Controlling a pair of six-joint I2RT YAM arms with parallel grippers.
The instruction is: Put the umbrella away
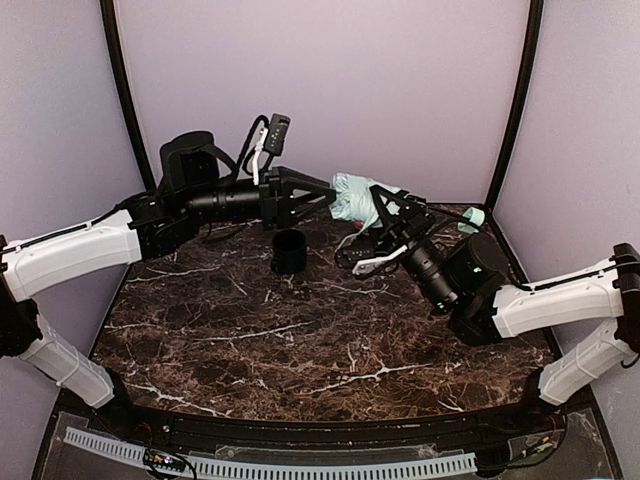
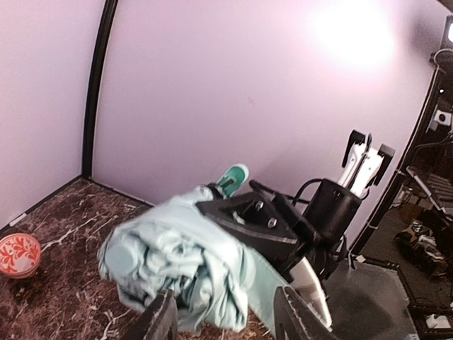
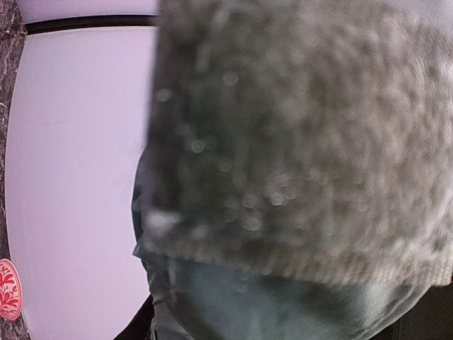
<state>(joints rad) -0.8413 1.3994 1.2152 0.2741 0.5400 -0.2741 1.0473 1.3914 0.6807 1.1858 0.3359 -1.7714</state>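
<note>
The umbrella is held off the tabletop in the upper centre of the top view, between the two arms. Its long axis is laid roughly left to right across the frame. The bunched mint fabric is turned to the left, and the small mint handle to the right, slightly lower. Only a thin dark stretch of shaft is made out between them.

The right tool is seen closed over the bundle from the right. In the left wrist view its black fingers are laid across the top of the crumpled fabric, and the handle is seen beyond them.

The left tool is met at the fabric end. Its fingers are cut off by the lower edge of the frame and stand apart on either side of the cloth. Whether the cloth is pressed cannot be told.

The right wrist view is filled in the centre and right by a blurred grey surface, with pale mint fabric below it.

A dark mug is stood upright on the tabletop, below and left of the umbrella. Its inside is too dark to be read. A red patterned bowl is seen at the left edge of the left wrist view, its inside hidden.
</note>
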